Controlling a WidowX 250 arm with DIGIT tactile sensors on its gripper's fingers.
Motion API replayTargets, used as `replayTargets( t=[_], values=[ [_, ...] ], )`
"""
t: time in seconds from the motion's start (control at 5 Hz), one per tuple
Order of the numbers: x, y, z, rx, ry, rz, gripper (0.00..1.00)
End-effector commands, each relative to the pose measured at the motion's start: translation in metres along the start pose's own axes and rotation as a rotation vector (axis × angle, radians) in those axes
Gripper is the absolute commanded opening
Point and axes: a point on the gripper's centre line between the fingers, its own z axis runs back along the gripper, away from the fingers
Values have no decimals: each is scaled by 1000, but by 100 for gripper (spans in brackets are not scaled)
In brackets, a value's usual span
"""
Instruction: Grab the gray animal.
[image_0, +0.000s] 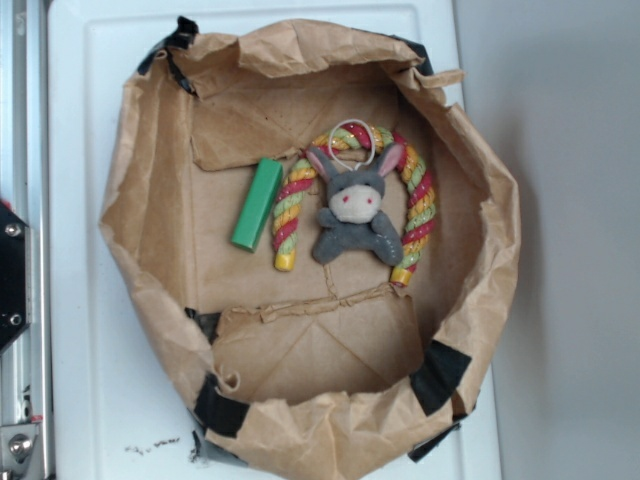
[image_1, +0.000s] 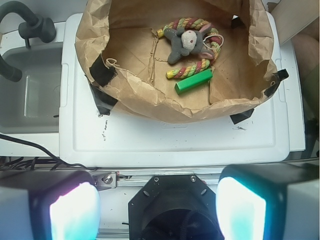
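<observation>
A white plastic lid-like surface (image_0: 80, 300) carries a crumpled brown paper bag tray (image_0: 150, 215) patched with black tape, which covers most of it. On the paper floor, at about ten o'clock from centre, lies a green block (image_0: 257, 204). A red-yellow-green rope arch (image_0: 290, 205) at one o'clock encloses the gray animal (image_0: 352, 212).

End effector (image_1: 157, 207) pads blurred, cut off by bottom edge.

I count one gray animal (image_0: 352, 210), one twisted rope arch (image_0: 415, 215) and one green block (image_0: 258, 204), all inside one brown paper bag (image_0: 140, 220). One white ring (image_0: 351, 137) lies at the arch's top. One tool (image_1: 157, 207), two fingers (image_1: 75, 212).
</observation>
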Motion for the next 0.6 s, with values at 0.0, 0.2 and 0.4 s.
replayTargets(
  t=[0.0,0.2,0.4],
  values=[
    [0,0,0,0,0,0,100],
    [21,-7,-17,-1,-3,37,100],
    [57,-11,-40,24,-26,93,100]
  ],
)
